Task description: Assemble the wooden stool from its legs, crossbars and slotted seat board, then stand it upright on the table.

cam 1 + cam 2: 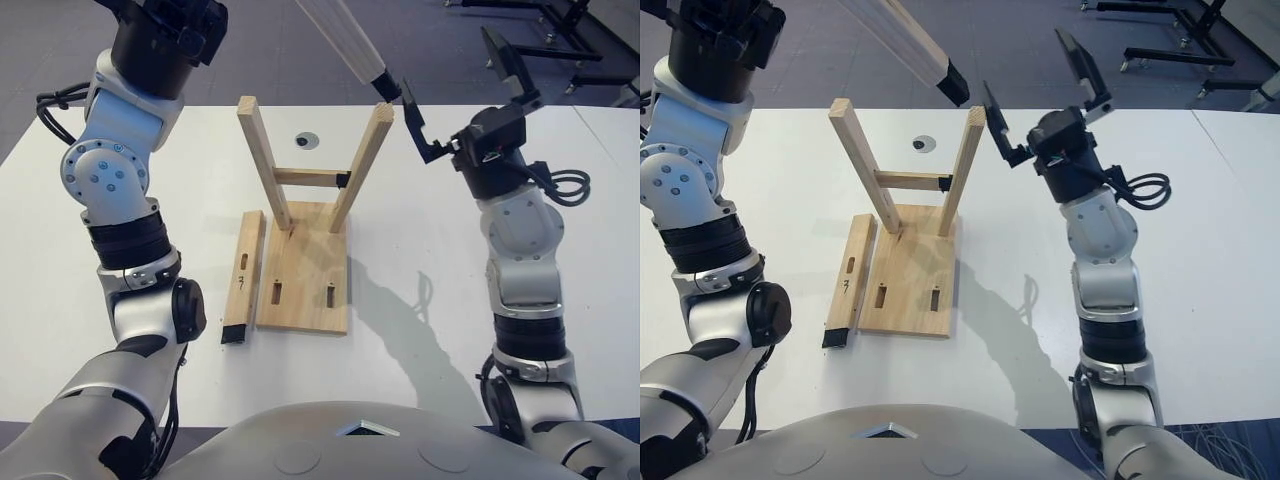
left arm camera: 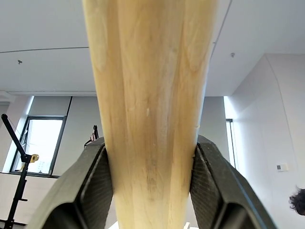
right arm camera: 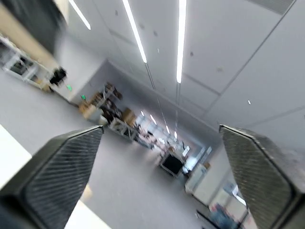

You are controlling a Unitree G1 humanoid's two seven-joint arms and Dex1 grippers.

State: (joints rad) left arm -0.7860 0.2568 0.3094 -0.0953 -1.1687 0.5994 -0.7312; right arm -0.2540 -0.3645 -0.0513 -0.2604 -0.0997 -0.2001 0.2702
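1. While the left gripper [image 2: 152, 186] is clamped on a wooden leg [image 1: 345, 40], with its fingers [image 2: 90, 191] pressed to both flanks, we log the right gripper [image 1: 462, 92] as spread wide with nothing between its fingers.
2. The seat board [image 1: 305, 275] lies flat on the table [image 1: 610, 300]. Two legs [image 1: 265, 165] stand in its far end, splayed slightly and joined by a crossbar [image 1: 308, 178].
3. Key relation: the held leg hangs above the board's far end, its long axis slanting down toward the robot's right. Its black tip [image 1: 386, 90] is just beside the top of the right-hand standing leg [image 1: 362, 170]. The open right gripper sits just right of that tip, well above the board.
4. Two free slots [image 1: 276, 292] show at the board's near end. We judge the held leg belongs in one of them, so it must come toward the near end and turn roughly upright, tip down.
5. In the way: the standing frame lies between the tip and the free slots. A knock could tip it out of the board.
6. Around: a loose slotted bar [image 1: 245, 270] lies flat along the board's left edge, touching or nearly so, with its black end toward the near side. A round hole [image 1: 307, 141] sits in the table beyond the board's far end.
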